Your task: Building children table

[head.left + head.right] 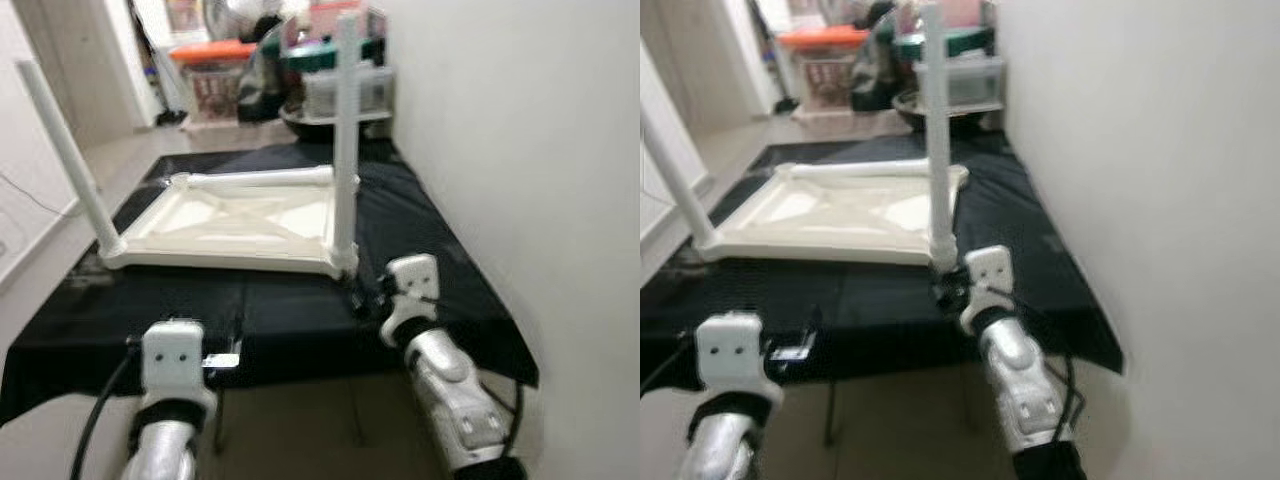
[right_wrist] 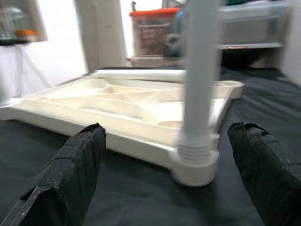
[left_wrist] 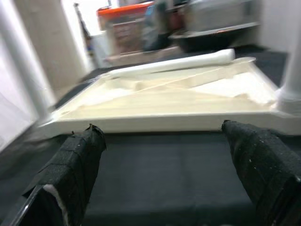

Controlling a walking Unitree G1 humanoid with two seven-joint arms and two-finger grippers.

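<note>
Tabletop (image 1: 235, 222) lies upside down on the black cloth (image 1: 300, 310), at 12 o'clock from you; two legs already stand up in it, one at the near-right corner (image 1: 346, 130), one at the near-left corner (image 1: 68, 155); a third, loose leg (image 1: 262, 179) lies flat along the far edge, long axis running 9 to 3 o'clock. Right gripper (image 2: 176, 181) is spread wide, holding nothing, w/ the near-right leg's base sitting ahead of its fingertips, not touching; left gripper (image 3: 164, 174) is also wide open & empty, facing the near edge at about 11 o'clock. The loose leg is well beyond both; its thicker end points toward 3 o'clock, so your right arm looks nearer, prob. the one to reach past the upright leg w/o knocking it.
</note>
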